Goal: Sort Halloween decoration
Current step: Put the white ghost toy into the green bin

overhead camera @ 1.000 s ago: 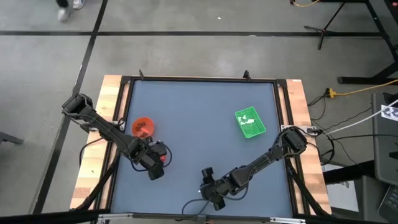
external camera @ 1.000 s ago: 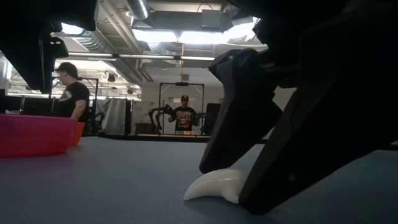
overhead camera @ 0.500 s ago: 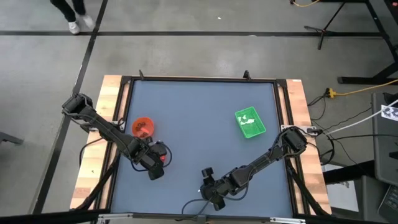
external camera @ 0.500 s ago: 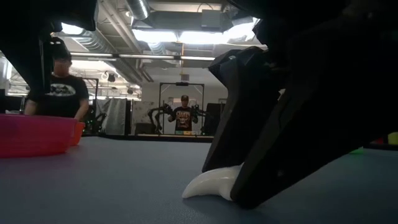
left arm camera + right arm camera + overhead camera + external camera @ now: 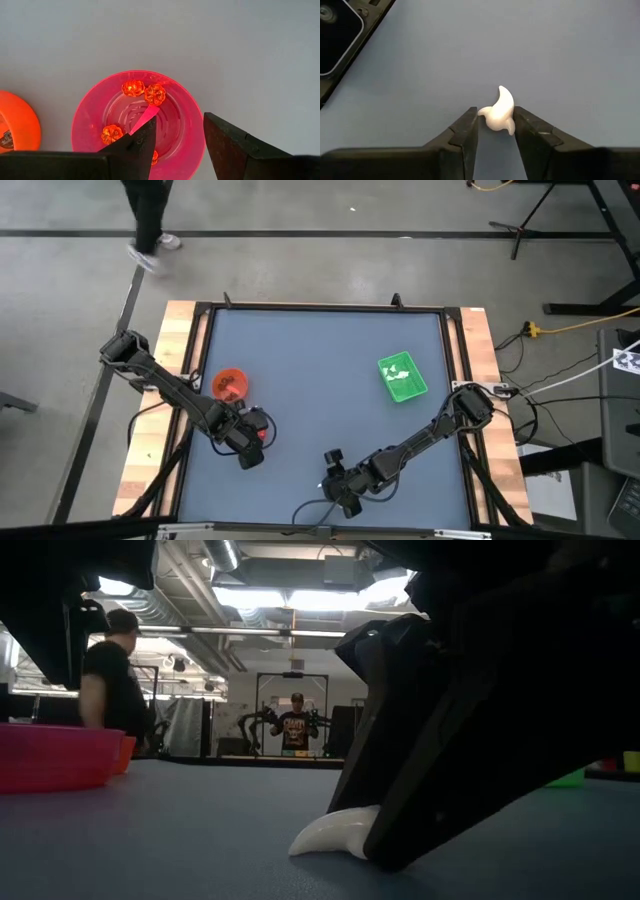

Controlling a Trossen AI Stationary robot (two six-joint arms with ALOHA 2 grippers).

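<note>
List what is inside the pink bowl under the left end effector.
The pink bowl holds four small orange pumpkin pieces and a pink slip. The left end effector covers part of the bowl's near side, so more pieces could be hidden there.

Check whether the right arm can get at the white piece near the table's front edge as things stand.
Probably yes. The right gripper is down at the table with the white piece between its jaws, both touching it. Nothing else lies beside it on the table.
</note>
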